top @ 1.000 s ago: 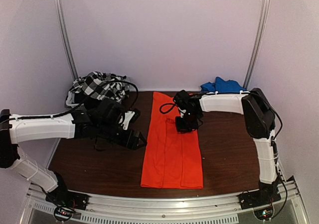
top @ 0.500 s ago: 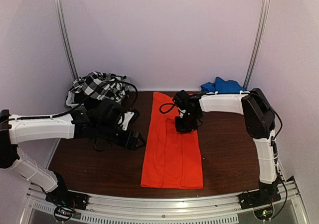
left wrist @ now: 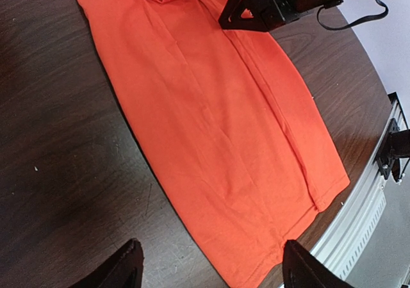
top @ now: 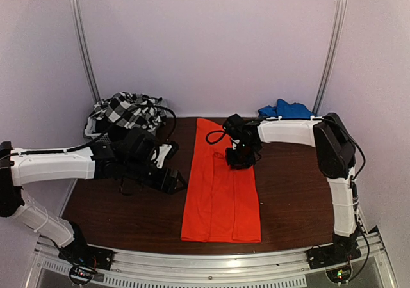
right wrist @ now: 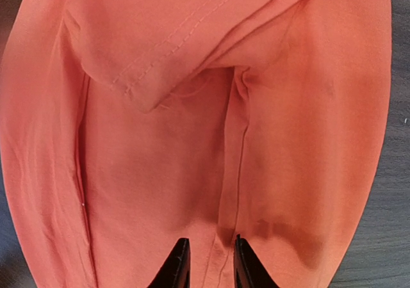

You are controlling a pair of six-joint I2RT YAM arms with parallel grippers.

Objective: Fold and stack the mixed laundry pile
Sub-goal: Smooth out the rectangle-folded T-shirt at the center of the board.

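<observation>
1. We see the right gripper with fingers slightly parted just above the long bright orange-red cloth garment.
2. The left gripper holds its fingers wide apart at that garment's edge.
3. A black-and-white checked cloth heap lies well behind them.

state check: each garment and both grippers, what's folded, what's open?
orange shirt: folded into a long strip, flat on the table
checked garment: crumpled heap, back left corner
blue cloth: crumpled, back right corner
left gripper: wide open, empty, beside the shirt
right gripper: slightly open, over the shirt's far part, nothing visibly pinched
</observation>
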